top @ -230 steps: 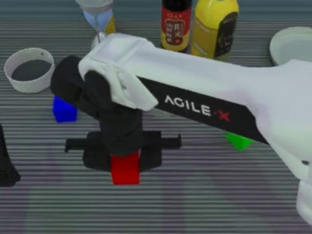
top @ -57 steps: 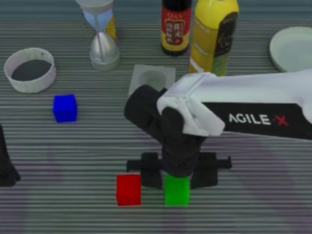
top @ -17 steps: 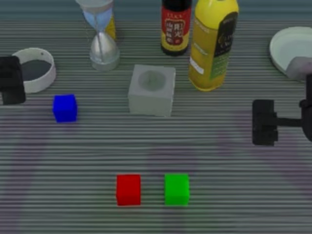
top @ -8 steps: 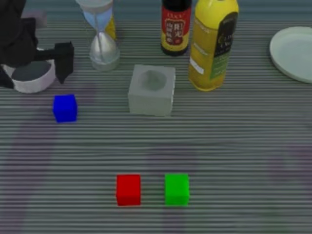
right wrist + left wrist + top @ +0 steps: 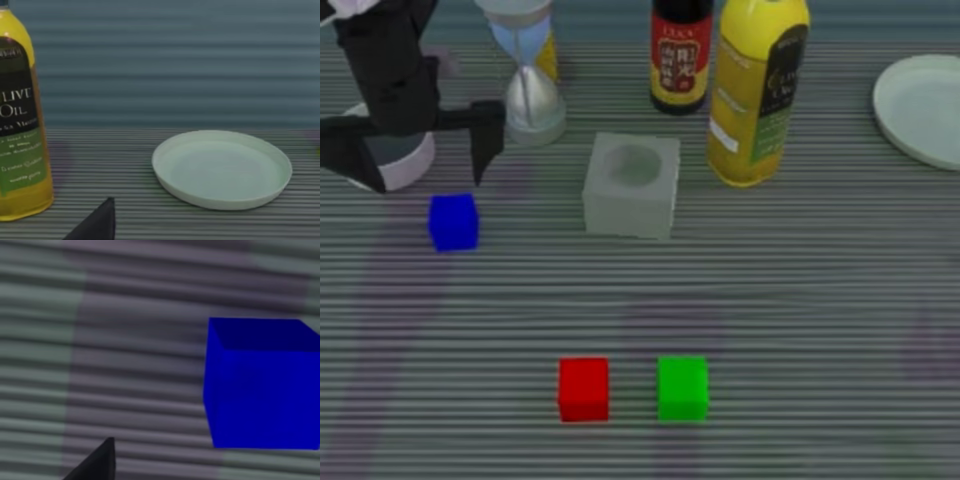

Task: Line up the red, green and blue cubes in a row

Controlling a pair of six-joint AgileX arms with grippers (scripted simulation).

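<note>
While parked out of the top view, right gripper unseen, its fingers' state not to be told. Left gripper (image 5: 420, 150) spread wide near the table's far left corner, just above blue cube (image 5: 453, 221), grasping nothing. Red cube (image 5: 583, 388) and green cube (image 5: 682, 387) side by side near the front edge.

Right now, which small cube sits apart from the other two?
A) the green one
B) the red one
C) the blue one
C: the blue cube sits alone near the table's left side, just below the open left pincer, while the red cube and green cube sit side by side at the front.
</note>
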